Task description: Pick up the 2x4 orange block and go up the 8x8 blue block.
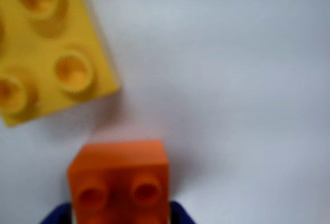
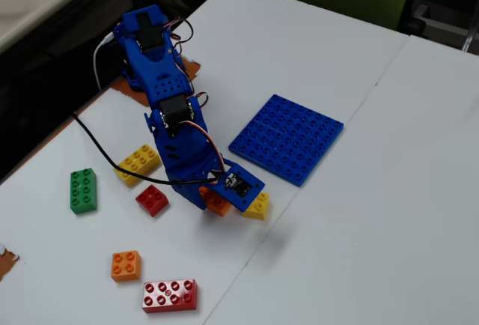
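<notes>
My gripper (image 1: 119,214) has its blue jaws closed against the two sides of the orange rectangular plastic brick (image 1: 119,180), and that brick fills the lower middle of the wrist view. Its near end face is flat and bright orange, and behind it I can see two round studs side by side; the rest of its length runs off the bottom edge, so I cannot count all its studs from here. In the fixed view the same orange brick (image 2: 217,204) shows only as a small orange patch under the blue plastic arm (image 2: 179,138), near the middle of the white table (image 2: 389,213); I cannot tell whether it rests on the table or hangs just above it.

The large flat blue studded plate (image 2: 287,138) lies on the table up and to the right of my gripper in the fixed view, apart from the brick.

Just beside the gripper sits a yellow plastic brick (image 1: 46,48), blurred and cut off by the top and left edges of the wrist view, and half covered by the wrist camera mount in the fixed view.

Further left in the fixed view lie a longer yellow studded brick (image 2: 138,162), a small red square brick (image 2: 152,200), a green rectangular brick (image 2: 83,190), a small orange square brick (image 2: 126,265) and a red rectangular brick (image 2: 170,295).
</notes>
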